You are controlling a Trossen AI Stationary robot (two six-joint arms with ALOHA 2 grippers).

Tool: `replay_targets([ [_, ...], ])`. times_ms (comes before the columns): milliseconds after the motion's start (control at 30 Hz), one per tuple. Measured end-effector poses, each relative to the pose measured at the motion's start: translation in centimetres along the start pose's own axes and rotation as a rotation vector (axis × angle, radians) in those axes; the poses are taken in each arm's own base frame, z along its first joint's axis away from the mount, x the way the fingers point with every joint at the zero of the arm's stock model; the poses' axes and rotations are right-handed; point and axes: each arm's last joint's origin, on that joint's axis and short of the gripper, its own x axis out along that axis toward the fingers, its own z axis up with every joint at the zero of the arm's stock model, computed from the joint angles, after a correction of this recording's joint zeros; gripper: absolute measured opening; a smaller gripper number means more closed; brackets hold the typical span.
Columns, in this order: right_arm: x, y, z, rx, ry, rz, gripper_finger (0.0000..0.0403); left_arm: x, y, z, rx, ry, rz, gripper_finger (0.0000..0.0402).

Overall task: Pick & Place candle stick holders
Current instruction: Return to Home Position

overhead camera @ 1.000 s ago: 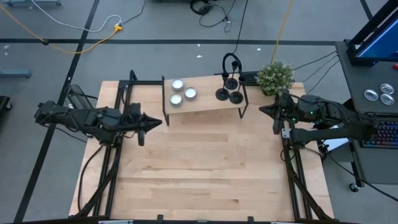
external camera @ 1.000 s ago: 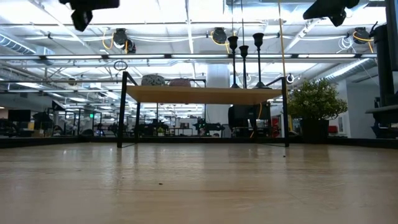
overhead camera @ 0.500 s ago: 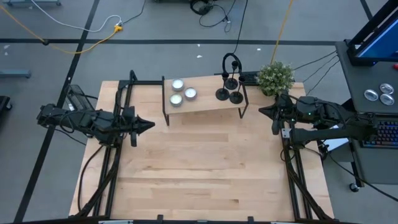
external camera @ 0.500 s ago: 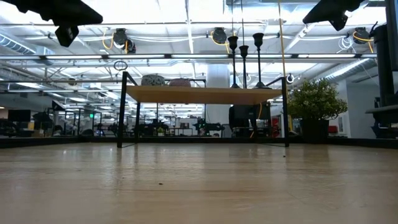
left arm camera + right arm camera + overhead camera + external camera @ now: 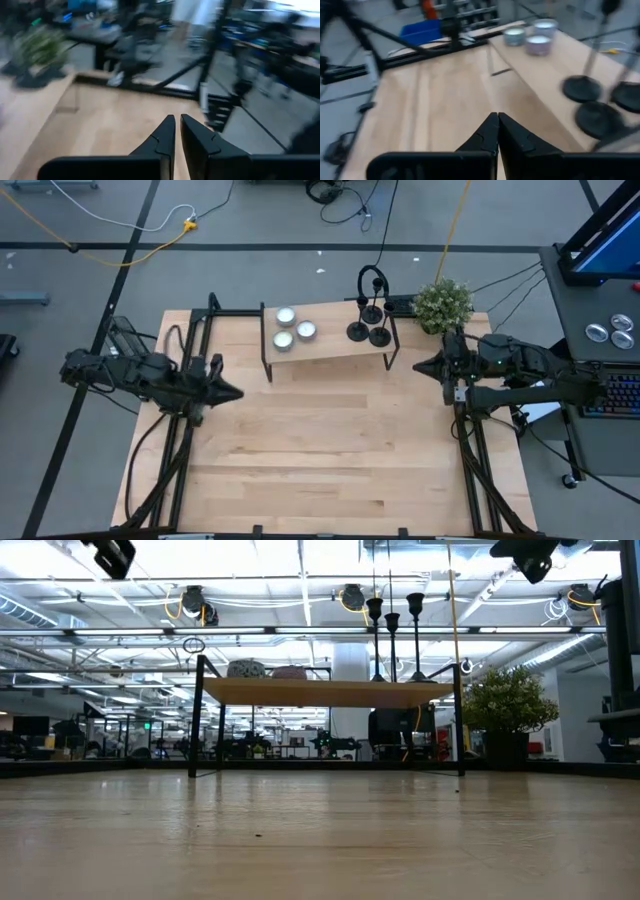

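Note:
Three black candle stick holders stand by their disc bases on the right end of a small wooden shelf table at the table's far side. They show as tall stems in the low view and as dark discs in the right wrist view. My left gripper hovers shut over the table's left side, pointing level toward the right, far from the holders. My right gripper hovers shut just right of the shelf, tipped slightly down, holding nothing.
Three silver-white tealights sit on the shelf's left end. A small potted plant stands at the far right corner. Black frame rails run along both table sides. Bare wood spreads across the middle and near part.
My left gripper has drawn back toward the table's left edge and a little toward the near edge, swinging its tip as it went. The right gripper has shifted a little toward the near edge, turning slightly. The holders and tealights have not moved.

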Motion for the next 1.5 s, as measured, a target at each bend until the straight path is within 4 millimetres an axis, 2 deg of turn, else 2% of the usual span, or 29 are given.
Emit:
replay_targets([
  [67,0.0,0.2,0.1,-0.01,-0.009,0.051,0.0,-0.7,-0.1,0.2,0.052,-0.022,-0.038,0.0033],
  [200,-0.4,0.4,0.4,-0.042,-0.048,0.117,0.0,-1.9,0.1,0.1,0.058,-0.03,-0.001,0.0033],
  [367,-0.6,0.3,0.1,-0.041,-0.091,0.125,0.0,-2.1,0.5,-1.7,0.068,-0.07,-0.024,0.0033],
  [533,0.8,0.0,-1.8,-0.024,-0.146,0.14,0.0,-1.6,1.2,-4.7,0.053,-0.126,-0.039,0.0033],
  [733,1.3,-0.5,-4.2,-0.009,-0.161,0.142,0.0,-1.8,1.8,-7.0,0.034,-0.173,-0.068,0.0033],
  [1000,0.8,-1.3,-6.5,0.025,-0.238,0.084,0.0,-2.4,2.1,-8.0,0.087,-0.16,-0.059,0.0033],
  [1500,2.4,-2.2,-11.3,0.09,-0.34,0.11,0.0,-2.4,2.1,-8.4,0.114,-0.126,-0.05,0.0033],
])
